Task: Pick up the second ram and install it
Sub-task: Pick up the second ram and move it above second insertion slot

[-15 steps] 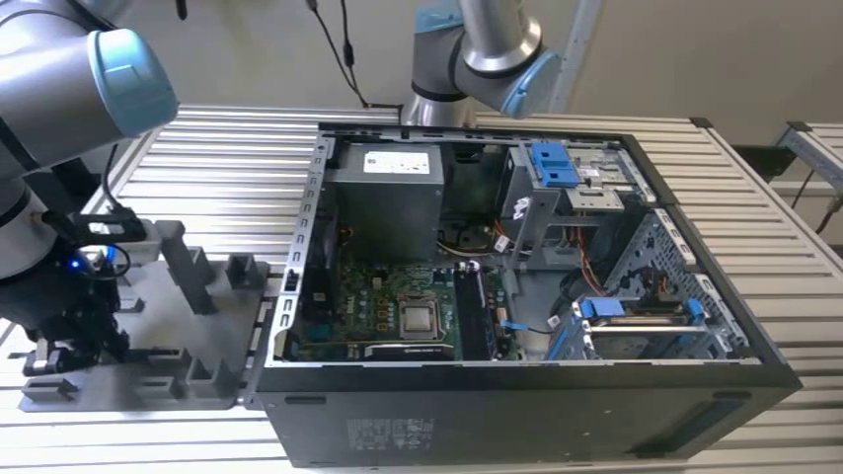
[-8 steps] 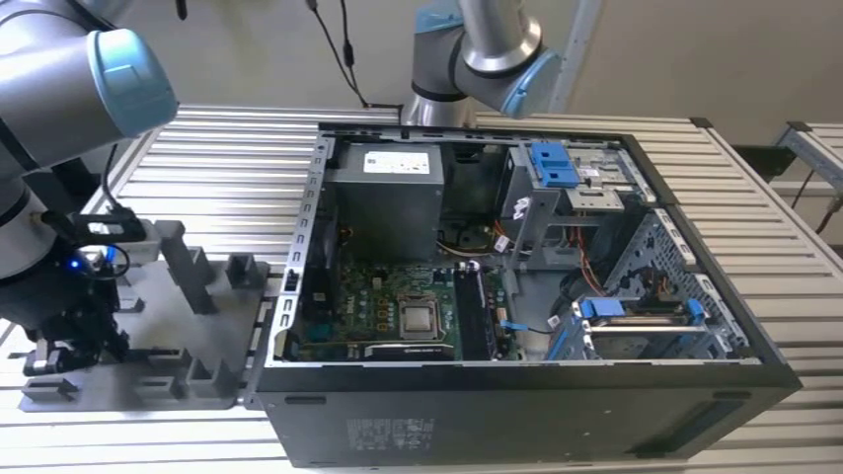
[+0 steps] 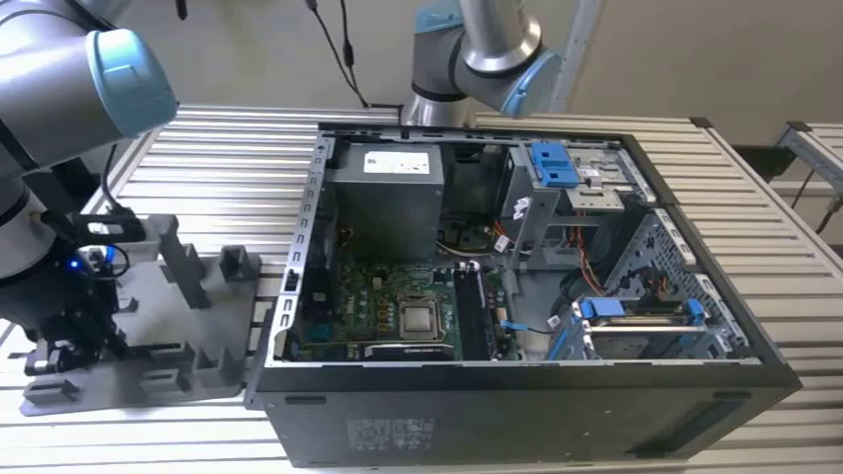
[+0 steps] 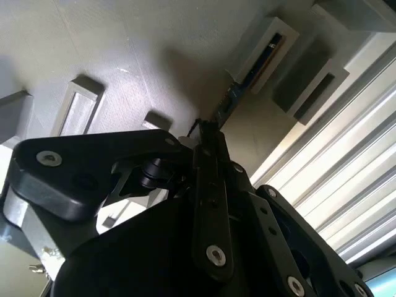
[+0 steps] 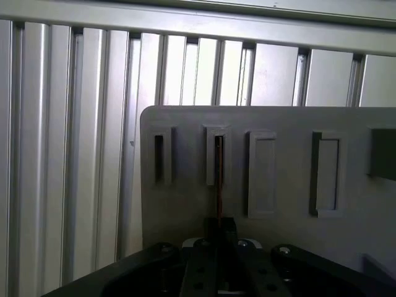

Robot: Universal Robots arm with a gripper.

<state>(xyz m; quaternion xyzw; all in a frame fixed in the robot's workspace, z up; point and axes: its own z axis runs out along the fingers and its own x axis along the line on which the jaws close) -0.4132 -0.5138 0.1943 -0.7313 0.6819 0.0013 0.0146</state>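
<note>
I stand at a slatted metal bench (image 3: 737,197). The biggest thing on it is an open black computer case (image 3: 527,425), lying on its side, towards the exterior view's right. Inside the case, a green circuit board (image 3: 369,296) lies flat on the bottom, towards the case's left wall.

My arm (image 3: 79,79), grey with pale blue joint caps, comes down at the exterior view's far left. It reaches over a grey fixture plate (image 3: 197,346) that lies on the bench just beside the case's left wall. The plate carries several upright posts and raised rectangular pockets.

My fingers (image 5: 219,224) are low over this plate, well apart from the case. They are drawn close together, pinched on the thin edge of the second ram (image 5: 218,179).

The second ram stands on edge in a narrow pocket (image 5: 218,133) of the fixture plate, the second pocket counted from the plate's edge next to the bare bench slats. In the first wrist view it is a thin dark line running from that pocket to my fingertips. In the second wrist view its bluish-green board (image 4: 229,102) runs from the pocket to my fingers.
</note>
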